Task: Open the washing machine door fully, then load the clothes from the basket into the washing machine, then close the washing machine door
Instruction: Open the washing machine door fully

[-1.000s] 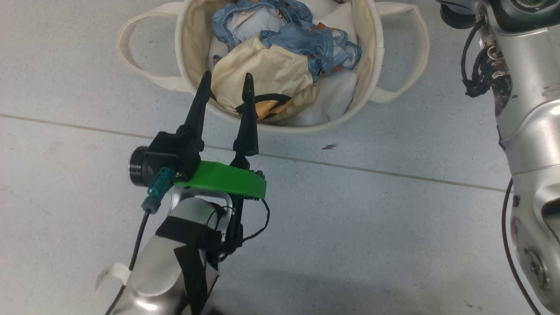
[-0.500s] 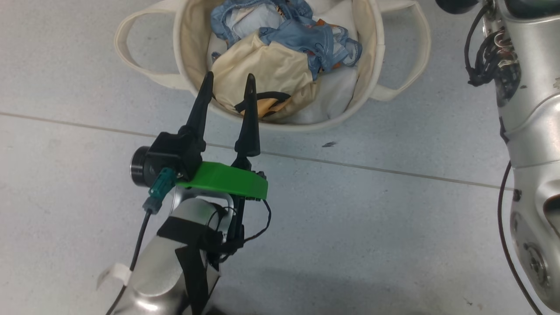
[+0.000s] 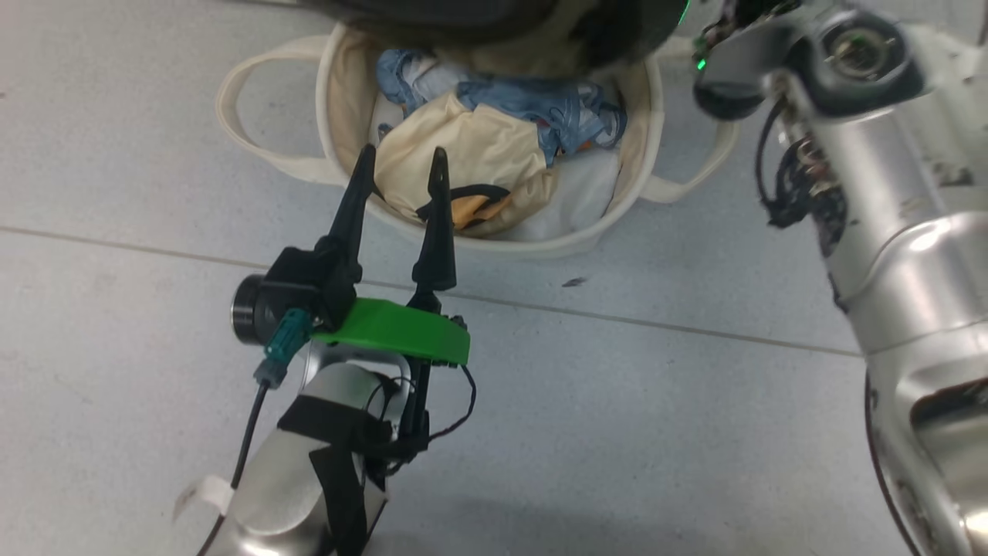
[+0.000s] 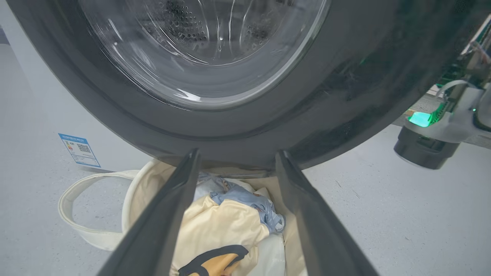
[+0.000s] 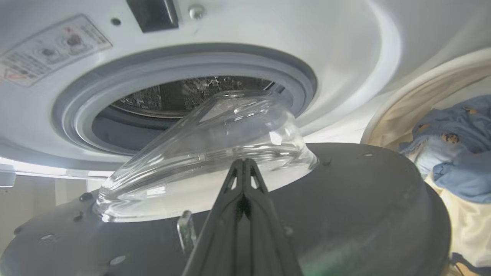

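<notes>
The basket [image 3: 494, 245] sits on the floor [image 3: 656, 432] just ahead of my left gripper [image 3: 402, 152], the clothes [image 3: 471, 147] piled in it, my fingertips [image 3: 363, 160] over its near rim. The washing machine door [image 4: 345, 96] overhangs its far side. My right gripper [image 5: 243, 163] points along the door's inner face; the washing machine [image 5: 337, 46] stands beyond, the basket to that gripper's right.

Round black-rimmed glass-bowl door [image 4: 345, 96] open, overhanging far side of round cream canvas basket [image 3: 540, 245] on floor. Inside basket: crumpled light blue garment [image 3: 540, 108] and cream garment [image 3: 471, 150], black-orange print. White front-loading machine [image 5: 337, 50] drum mouth exposed.
</notes>
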Robot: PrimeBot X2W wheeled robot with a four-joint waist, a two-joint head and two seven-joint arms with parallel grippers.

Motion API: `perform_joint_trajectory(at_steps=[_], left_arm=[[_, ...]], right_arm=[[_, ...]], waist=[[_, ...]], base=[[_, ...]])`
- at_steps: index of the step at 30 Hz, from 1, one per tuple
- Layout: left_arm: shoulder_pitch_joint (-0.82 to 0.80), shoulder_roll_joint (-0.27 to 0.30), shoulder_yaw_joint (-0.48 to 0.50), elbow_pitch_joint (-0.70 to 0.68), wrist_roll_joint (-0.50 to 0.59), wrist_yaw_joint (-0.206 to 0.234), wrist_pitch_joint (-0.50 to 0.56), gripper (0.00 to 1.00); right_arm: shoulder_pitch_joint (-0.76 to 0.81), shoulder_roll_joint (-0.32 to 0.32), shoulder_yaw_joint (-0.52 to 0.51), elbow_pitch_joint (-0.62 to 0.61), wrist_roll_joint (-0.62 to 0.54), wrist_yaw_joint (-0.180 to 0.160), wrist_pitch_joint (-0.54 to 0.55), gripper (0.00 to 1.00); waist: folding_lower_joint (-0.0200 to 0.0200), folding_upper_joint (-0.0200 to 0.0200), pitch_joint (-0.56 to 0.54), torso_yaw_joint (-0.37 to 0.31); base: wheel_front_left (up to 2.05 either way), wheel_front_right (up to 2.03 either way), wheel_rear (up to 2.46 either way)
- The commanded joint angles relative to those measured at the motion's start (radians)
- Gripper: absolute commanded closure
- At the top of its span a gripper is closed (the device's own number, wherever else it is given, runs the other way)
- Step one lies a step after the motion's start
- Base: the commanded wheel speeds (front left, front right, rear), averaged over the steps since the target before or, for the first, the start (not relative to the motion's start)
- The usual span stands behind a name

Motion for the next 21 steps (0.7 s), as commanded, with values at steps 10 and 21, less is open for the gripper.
perform_joint_trajectory(at_steps=[10, 21], left_arm=[[0.087, 0.017, 0.067, -0.01, -0.003, -0.004, -0.006, 0.0], [0.2, 0.017, 0.095, 0.005, -0.001, -0.021, -0.006, 0.0]], right_arm=[[0.138, 0.048, 0.091, -0.052, 0.035, 0.008, 0.002, 1.0], [0.33, 0.048, 0.185, -0.068, 0.108, 0.008, -0.012, 1.0]], waist=[[0.0, -0.0001, -0.115, 0.013], [0.0, -0.0001, -0.27, 0.046]], base=[[0.0, 0.0, 0.0], [0.0, 0.0, 0.0]])
